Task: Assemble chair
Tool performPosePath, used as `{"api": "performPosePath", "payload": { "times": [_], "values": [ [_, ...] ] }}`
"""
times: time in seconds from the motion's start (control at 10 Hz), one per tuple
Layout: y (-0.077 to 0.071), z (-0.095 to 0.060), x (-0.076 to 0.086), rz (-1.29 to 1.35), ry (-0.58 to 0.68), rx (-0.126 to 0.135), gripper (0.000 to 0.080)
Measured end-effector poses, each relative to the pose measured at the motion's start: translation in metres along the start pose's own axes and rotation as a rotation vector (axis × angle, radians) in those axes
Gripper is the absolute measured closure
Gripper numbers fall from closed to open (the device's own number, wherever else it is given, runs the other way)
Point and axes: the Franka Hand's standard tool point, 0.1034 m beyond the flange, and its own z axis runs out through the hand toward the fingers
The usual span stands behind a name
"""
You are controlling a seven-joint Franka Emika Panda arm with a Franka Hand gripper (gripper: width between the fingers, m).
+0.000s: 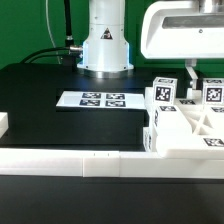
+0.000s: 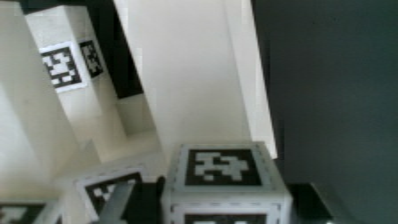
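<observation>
Here, the chair [image 1: 185, 122] is sitting on the black table [image 1: 40, 100] toward the exterior view's right, pressed up against the long white border rail [image 1: 70, 160] that is running along the near edge. Its white blocky pieces are carrying small black-and-white tags, and two short posts are standing upright on top. The gripper [image 1: 189, 74] is hanging over one tagged post [image 2: 222, 180]; in the wrist view the dark fingers [image 2: 317, 200] are standing on either side of that post, but whether they are already pressing on it I cannot tell. The marker board [image 1: 98, 100] is lying flat on the table near the robot's base [image 1: 105, 45], right beside the chair.
</observation>
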Motion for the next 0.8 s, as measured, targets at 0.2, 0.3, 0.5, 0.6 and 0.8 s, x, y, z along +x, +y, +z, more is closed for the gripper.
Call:
{"api": "performPosePath", "payload": {
  "times": [0.2, 0.3, 0.5, 0.6, 0.8],
  "values": [
    [-0.0024, 0.0001, 0.0012, 0.236, 0.024, 0.026, 0.0515],
    [-0.0034, 0.0000, 0.0025, 0.311, 0.034, 0.036, 0.0515],
    [-0.0038, -0.0003, 0.0037, 0.460, 0.035, 0.053, 0.0515],
    [-0.0039, -0.0003, 0.0037, 0.488, 0.035, 0.054, 0.0515],
    [-0.0045, -0.0003, 0.0036, 0.647, 0.028, 0.060, 0.0515]
  ]
}}
